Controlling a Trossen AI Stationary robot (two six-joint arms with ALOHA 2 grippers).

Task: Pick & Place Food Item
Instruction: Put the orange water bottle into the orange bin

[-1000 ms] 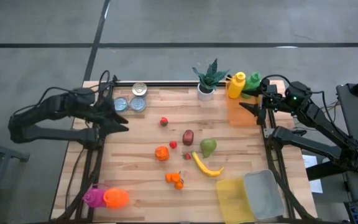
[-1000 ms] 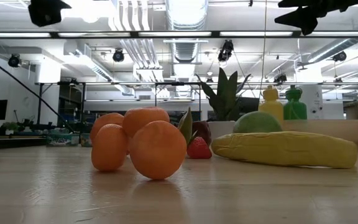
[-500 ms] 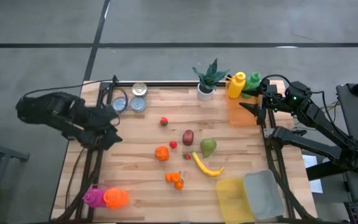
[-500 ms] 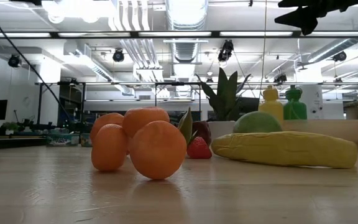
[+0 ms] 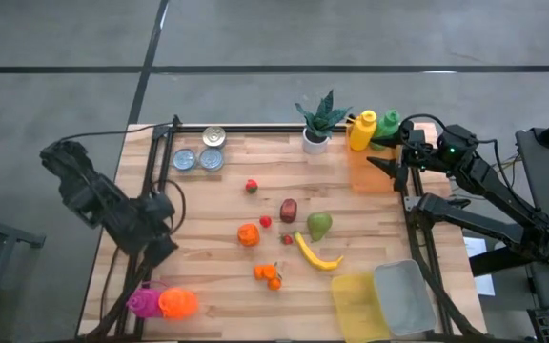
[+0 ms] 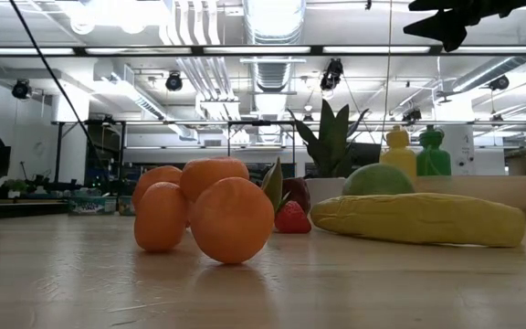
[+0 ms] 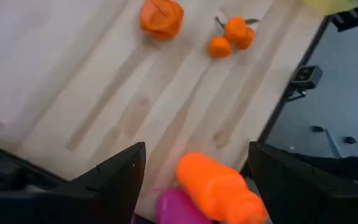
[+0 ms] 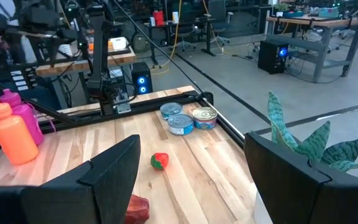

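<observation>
High view: the left end effector point(image 5: 157, 250) hangs over the table's point(image 5: 208, 286) left edge, fingers apart and empty, near an orange bottle point(image 5: 177, 303) and pink bottle point(image 5: 143, 303). The right end effector point(image 5: 389, 164) waits open by the yellow bottle point(image 5: 362, 130). Mid-table lie a curved yellow banana point(image 5: 317, 253), green pear point(image 5: 320, 226), and small oranges point(image 5: 269, 274), all unobstructed.

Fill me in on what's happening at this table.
Nothing is being handled. The left gripper is open and empty over the table's left edge, near the orange bottle and pink bottle. The right gripper waits open at the right side by the plant. The fruit lies untouched mid-table: banana, pear, oranges. The bins hold no fruit.
</observation>
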